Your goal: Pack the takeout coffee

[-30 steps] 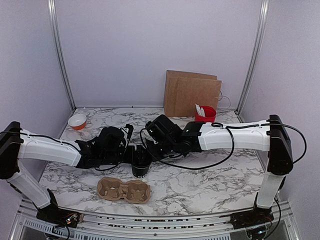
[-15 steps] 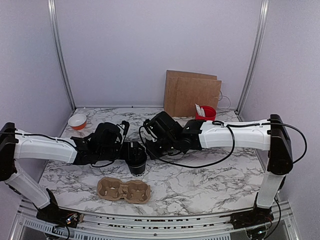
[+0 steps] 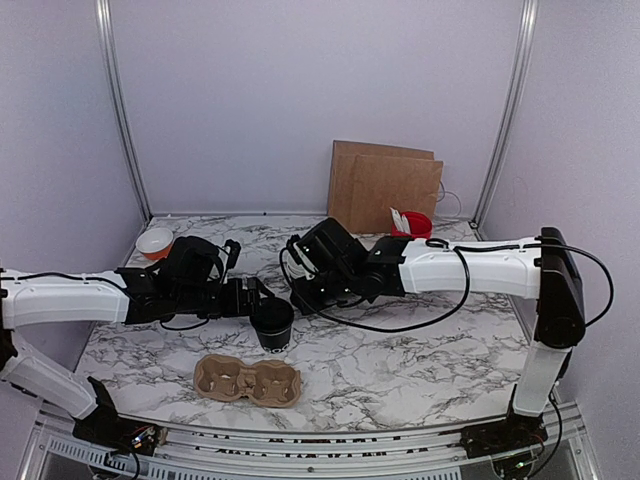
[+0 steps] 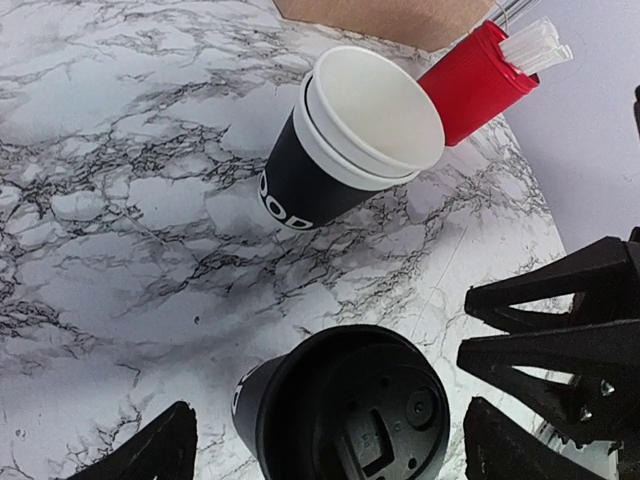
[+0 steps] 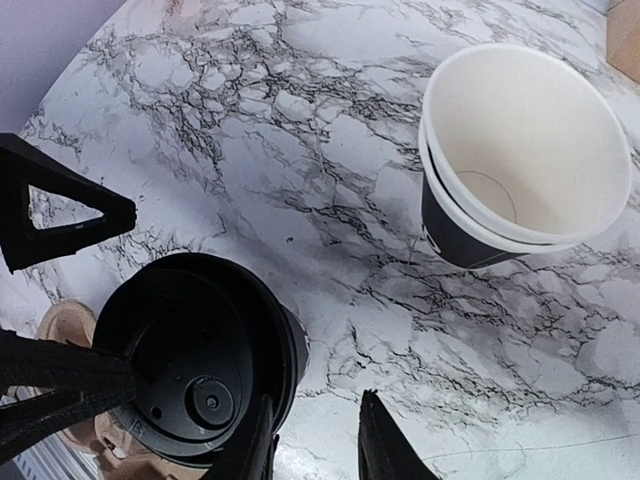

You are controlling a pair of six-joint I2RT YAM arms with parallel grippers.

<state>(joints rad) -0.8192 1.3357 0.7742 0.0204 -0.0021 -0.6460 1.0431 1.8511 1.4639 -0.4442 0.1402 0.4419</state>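
A black takeout coffee cup (image 3: 272,326) with a black lid (image 4: 372,412) pressed on stands upright on the marble. My left gripper (image 3: 252,297) is open, and its fingers (image 4: 150,452) straddle the cup with gaps on both sides. My right gripper (image 5: 315,440) is narrowly open just right of the lid's rim (image 5: 195,365), with only marble between its fingers (image 5: 385,450). A stack of cream cups nested in a black cup (image 4: 350,140) stands farther back and shows again as the stack (image 5: 520,160) in the right wrist view. The top view hides that stack behind the right arm.
A cardboard cup carrier (image 3: 248,380) lies in front of the lidded cup. A red cup with white utensils (image 3: 411,228) and a brown paper bag (image 3: 385,187) stand at the back right. A small orange-and-white bowl (image 3: 154,242) sits at the back left.
My left arm has drawn back to the left, but its fingers straddle the cup. The lidded cup stands a little farther left. The right gripper barely moved.
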